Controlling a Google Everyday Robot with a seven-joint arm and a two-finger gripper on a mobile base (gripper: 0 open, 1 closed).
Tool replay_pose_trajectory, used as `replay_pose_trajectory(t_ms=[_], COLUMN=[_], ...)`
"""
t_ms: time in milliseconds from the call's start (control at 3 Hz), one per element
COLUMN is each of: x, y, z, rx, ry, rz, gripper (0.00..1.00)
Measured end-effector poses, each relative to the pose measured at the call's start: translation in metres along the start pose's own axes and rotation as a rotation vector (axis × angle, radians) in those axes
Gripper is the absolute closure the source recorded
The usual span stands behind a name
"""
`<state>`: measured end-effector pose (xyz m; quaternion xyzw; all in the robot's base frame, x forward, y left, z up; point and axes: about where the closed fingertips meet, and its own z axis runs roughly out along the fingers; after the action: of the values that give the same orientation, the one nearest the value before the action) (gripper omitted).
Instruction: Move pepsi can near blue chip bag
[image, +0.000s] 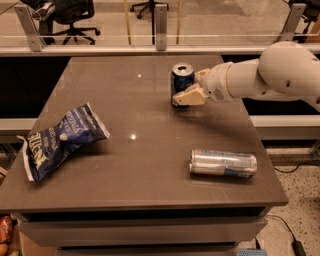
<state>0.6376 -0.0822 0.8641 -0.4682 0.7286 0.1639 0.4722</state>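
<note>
Toward the back of the brown table (150, 165), right of centre, the pepsi can (181, 80) stands upright, its lettering unreadable. The gripper (186, 90) reaches in from the right, jaws closed on the can, one finger (190, 96) across its lower front. Well apart, at the left edge, lies the blue chip bag (60, 140) — white print, too wrinkled to read. A silver can (223, 163) lies on its side near the front right.
</note>
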Motion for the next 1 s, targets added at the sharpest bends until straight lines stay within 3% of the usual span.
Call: replay_pose_trajectory(t_ms=[333,1000], x=[-0.008,-0.041], y=[0.0,0.021], z=[-0.001,-0.004], rx=[-0.036,-0.165], ry=[-0.05,-0.134], rz=[-0.006,-0.084], gripper=[1.0,1.0])
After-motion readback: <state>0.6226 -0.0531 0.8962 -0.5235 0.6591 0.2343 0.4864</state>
